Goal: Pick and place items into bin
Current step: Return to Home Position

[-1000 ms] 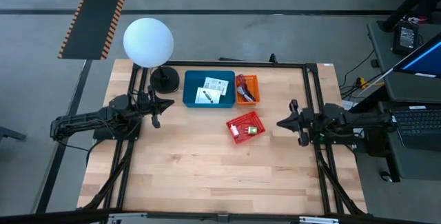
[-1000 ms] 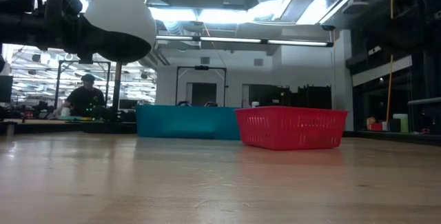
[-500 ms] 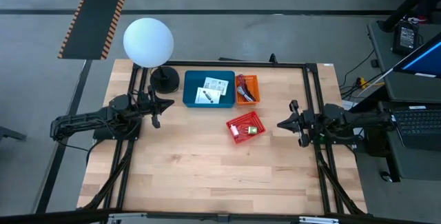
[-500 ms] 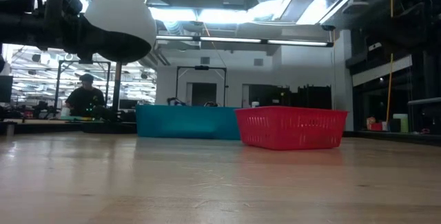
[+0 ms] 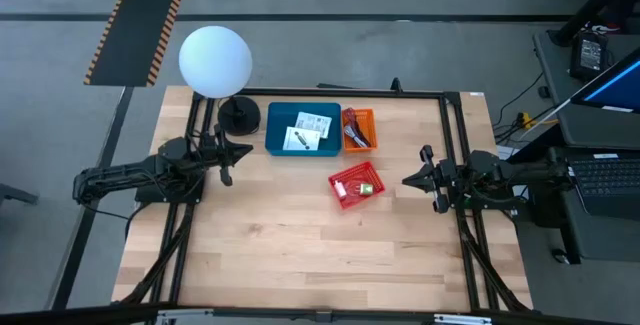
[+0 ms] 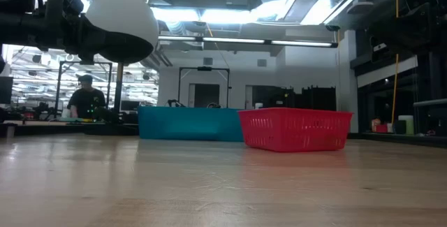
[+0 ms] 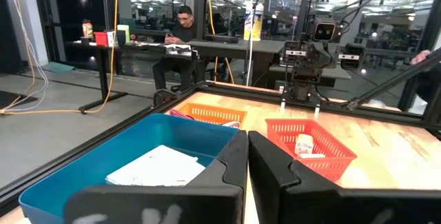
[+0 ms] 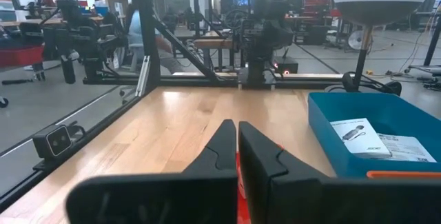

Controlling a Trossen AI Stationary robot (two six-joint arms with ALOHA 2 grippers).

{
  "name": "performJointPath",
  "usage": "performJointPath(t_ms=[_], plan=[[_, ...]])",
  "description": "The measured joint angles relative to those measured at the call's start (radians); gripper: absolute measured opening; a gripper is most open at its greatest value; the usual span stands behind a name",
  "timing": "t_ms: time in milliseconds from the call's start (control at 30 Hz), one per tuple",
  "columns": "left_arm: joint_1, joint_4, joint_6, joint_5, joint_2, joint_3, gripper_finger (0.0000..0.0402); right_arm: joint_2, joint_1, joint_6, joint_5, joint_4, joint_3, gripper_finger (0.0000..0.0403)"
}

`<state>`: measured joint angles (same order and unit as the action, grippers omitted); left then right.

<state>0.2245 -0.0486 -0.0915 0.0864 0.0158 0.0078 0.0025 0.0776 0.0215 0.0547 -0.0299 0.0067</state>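
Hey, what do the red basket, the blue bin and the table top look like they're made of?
Red basket: likely moulded plastic, going by its fine lattice walls and even colour.
Blue bin: probably plastic too, with smooth, solid, matte walls.
Table top: wood, in pale joined strips with visible grain and a slight sheen.

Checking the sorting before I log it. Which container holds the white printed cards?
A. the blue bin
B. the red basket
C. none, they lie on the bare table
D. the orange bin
A: the high view shows the white cards lying inside the blue bin. The left gripper and the right gripper wait at the table's sides.
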Motion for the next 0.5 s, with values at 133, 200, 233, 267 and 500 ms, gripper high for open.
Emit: performJointPath(t_ms=[133, 200, 233, 267, 500], plan=[[0.000, 0.000, 0.000, 0.000, 0.000, 0.000, 0.0006, 0.000, 0.000, -0.001, 0.000, 0.000, 0.000, 0.0000], [0.000, 0.000, 0.000, 0.000, 0.000, 0.000, 0.0005, 0.000, 0.000, 0.000, 0.000, 0.000, 0.000, 0.0000], [0.000, 0.000, 0.000, 0.000, 0.000, 0.000, 0.0004, 0.000, 0.000, 0.000, 0.000, 0.000, 0.000, 0.0000], [0.000, 0.000, 0.000, 0.000, 0.000, 0.000, 0.0004, 0.000, 0.000, -0.001, 0.000, 0.000, 0.000, 0.0000], [0.000, 0.000, 0.000, 0.000, 0.000, 0.000, 0.0004, 0.000, 0.000, -0.001, 0.000, 0.000, 0.000, 0.0000]])
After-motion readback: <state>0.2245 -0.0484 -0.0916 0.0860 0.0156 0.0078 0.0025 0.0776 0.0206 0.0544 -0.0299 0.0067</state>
